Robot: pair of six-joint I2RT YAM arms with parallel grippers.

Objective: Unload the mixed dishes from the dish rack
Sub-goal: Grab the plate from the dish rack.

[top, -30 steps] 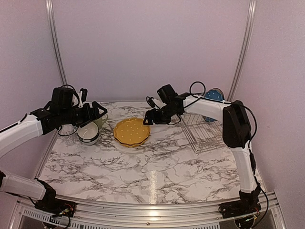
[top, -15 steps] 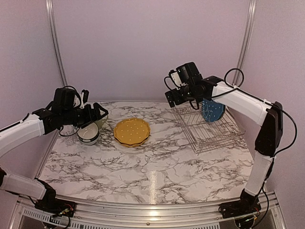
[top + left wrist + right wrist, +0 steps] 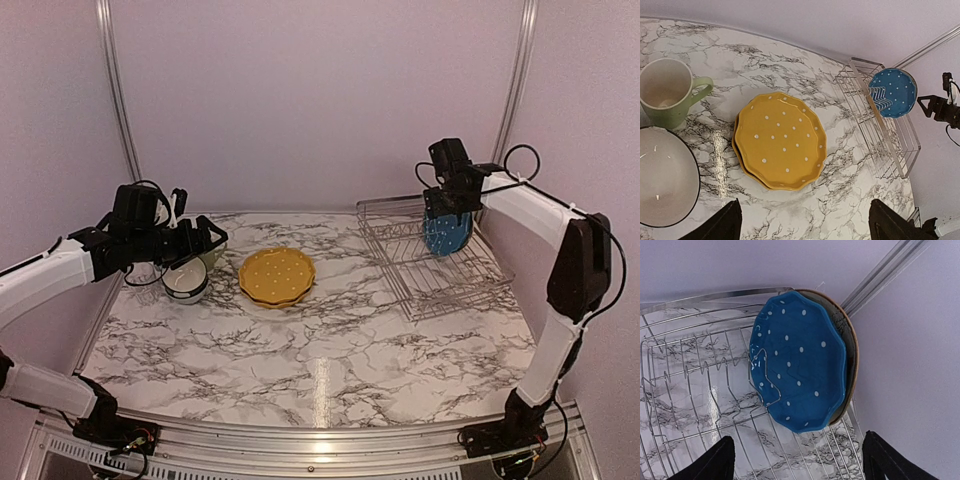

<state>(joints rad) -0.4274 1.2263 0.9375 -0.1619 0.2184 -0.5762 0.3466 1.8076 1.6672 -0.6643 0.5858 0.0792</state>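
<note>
The silver wire dish rack (image 3: 440,275) (image 3: 883,145) (image 3: 695,390) stands at the back right. A blue white-dotted plate (image 3: 447,232) (image 3: 894,92) (image 3: 800,360) stands on edge in its far corner, with a brown-rimmed plate (image 3: 852,342) right behind it. My right gripper (image 3: 447,207) (image 3: 797,465) hovers just above the blue plate, open, holding nothing. Two stacked mustard-yellow plates (image 3: 276,276) (image 3: 781,141) lie flat on the table. A white bowl (image 3: 185,282) (image 3: 665,175) and a pale-green mug (image 3: 208,258) (image 3: 667,95) sit left of them. My left gripper (image 3: 205,236) (image 3: 802,227) hangs open above the bowl and mug.
The marble table (image 3: 320,350) is fenced by lilac walls with metal corner rails (image 3: 510,100). The rack sits close to the right wall. The right arm's wrist (image 3: 940,107) shows at the right edge of the left wrist view.
My right arm has swung from beside the yellow plates, up and right across the rack, to just above the blue plate. The left arm has not moved.
</note>
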